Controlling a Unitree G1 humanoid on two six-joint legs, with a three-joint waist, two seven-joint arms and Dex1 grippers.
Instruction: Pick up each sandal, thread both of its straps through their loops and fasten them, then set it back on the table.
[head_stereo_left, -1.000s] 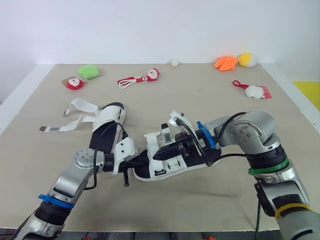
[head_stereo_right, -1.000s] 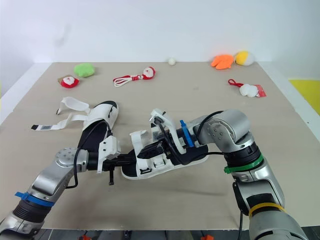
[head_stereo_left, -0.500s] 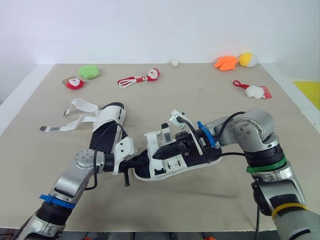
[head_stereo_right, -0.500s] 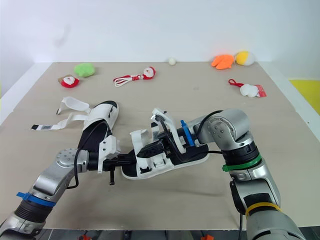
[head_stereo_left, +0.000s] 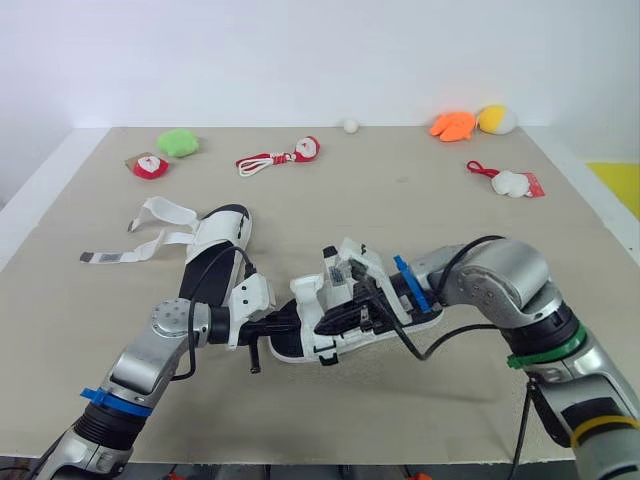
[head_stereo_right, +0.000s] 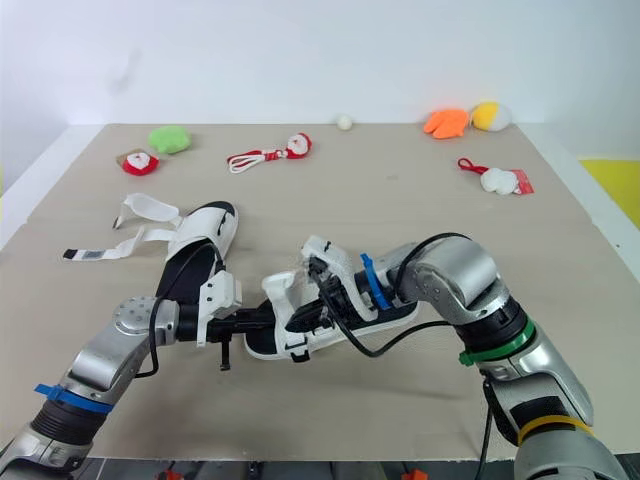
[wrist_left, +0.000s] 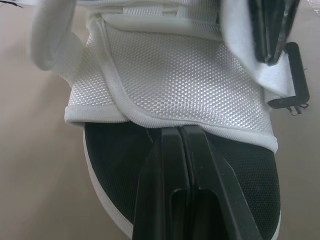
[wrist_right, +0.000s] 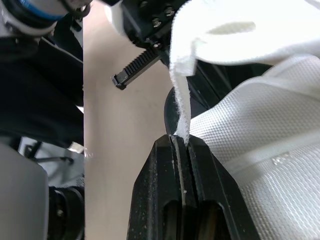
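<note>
The task looks to be in its early part, with neither sandal visibly finished. The white mesh sandal with a black footbed (head_stereo_left: 310, 293) sits just toward 6 o'clock from the middle of the beige table (head_stereo_left: 400, 200), tipped a little, and I cannot tell whether its sole is clear of the surface. The left gripper (wrist_left: 181, 131) reaches in from 9 o'clock, its two black fingers clenched together at the hem of the mesh upper, steadying the shoe. The right gripper (wrist_right: 181, 142) comes from 3 o'clock and is clamped on the free end of a white fabric strap (wrist_right: 182, 100), which rises loose from between the fingers. A black plastic loop (wrist_left: 295, 75) shows at the shoe's side with white strap fabric through it, so this strap seems already threaded. Whether the shoe's other strap is done I cannot tell, since the arm hides it. At about 10 o'clock from this shoe lies the second white-and-black sandal (head_stereo_left: 215, 240), flat on the table with its two white straps (head_stereo_left: 150, 225) trailing open toward 9 o'clock. By my reading, what remains is fastening here, setting the shoe down, then both straps of the second one.
</note>
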